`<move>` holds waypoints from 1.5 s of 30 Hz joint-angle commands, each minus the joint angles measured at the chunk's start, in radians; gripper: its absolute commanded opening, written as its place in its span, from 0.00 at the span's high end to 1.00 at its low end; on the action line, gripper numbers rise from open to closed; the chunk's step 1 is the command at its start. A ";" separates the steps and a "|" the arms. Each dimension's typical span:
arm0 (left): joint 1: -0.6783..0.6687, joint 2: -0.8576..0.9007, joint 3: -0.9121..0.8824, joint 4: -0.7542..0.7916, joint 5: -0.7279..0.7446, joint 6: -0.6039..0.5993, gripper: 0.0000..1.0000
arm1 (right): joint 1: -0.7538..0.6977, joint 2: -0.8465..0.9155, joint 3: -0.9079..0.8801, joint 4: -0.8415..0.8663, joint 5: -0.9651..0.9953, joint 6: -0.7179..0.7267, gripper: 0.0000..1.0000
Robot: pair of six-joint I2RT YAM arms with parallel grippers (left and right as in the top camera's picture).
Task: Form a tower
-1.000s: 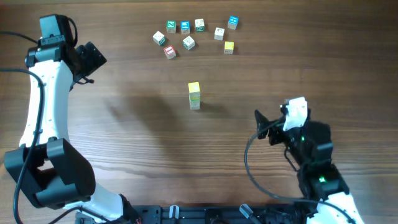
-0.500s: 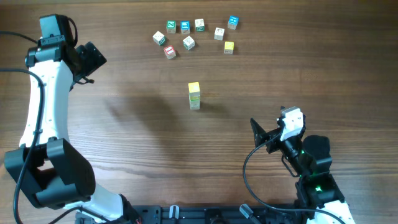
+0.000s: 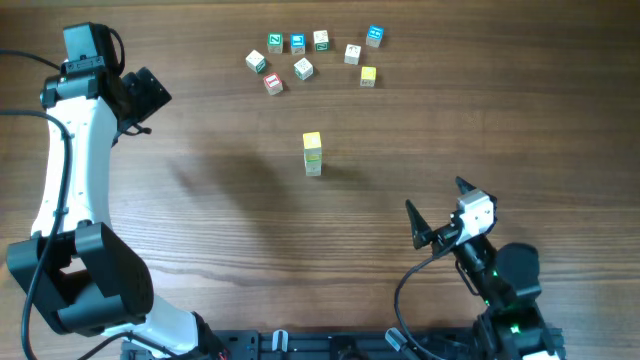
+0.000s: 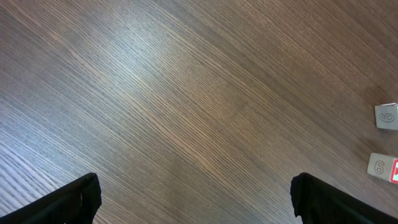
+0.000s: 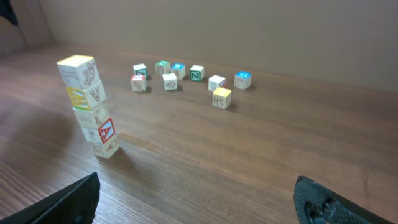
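Observation:
The tower (image 3: 313, 154) stands near the table's middle, a one-cube-wide column of several pale letter cubes with a yellow cube on top. In the right wrist view the tower (image 5: 90, 106) leans slightly at the left, showing a yellow W face and a red A face. My right gripper (image 3: 433, 194) is open and empty, well to the front right of the tower; its dark fingertips frame bare wood (image 5: 199, 199). My left gripper (image 3: 158, 95) hangs at the far left, open and empty (image 4: 196, 199) over bare table.
Several loose letter cubes (image 3: 310, 55) lie scattered at the back of the table, seen beyond the tower in the right wrist view (image 5: 186, 78). Two of them sit at the right edge of the left wrist view (image 4: 387, 116). A wall rises behind the table.
My right arm has drawn back toward the table's front edge, away from the tower, jaws still open. The left arm and the tower have not moved.

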State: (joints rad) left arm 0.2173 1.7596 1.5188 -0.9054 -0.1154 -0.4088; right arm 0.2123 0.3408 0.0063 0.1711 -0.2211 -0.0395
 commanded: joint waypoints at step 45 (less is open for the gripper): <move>0.003 -0.019 0.013 0.002 -0.010 0.008 0.00 | -0.148 -0.337 -0.001 -0.166 0.116 0.094 0.00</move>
State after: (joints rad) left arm 0.2173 1.7596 1.5188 -0.9051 -0.1154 -0.4088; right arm 0.0700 0.0193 0.0063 0.0032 -0.1268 0.0330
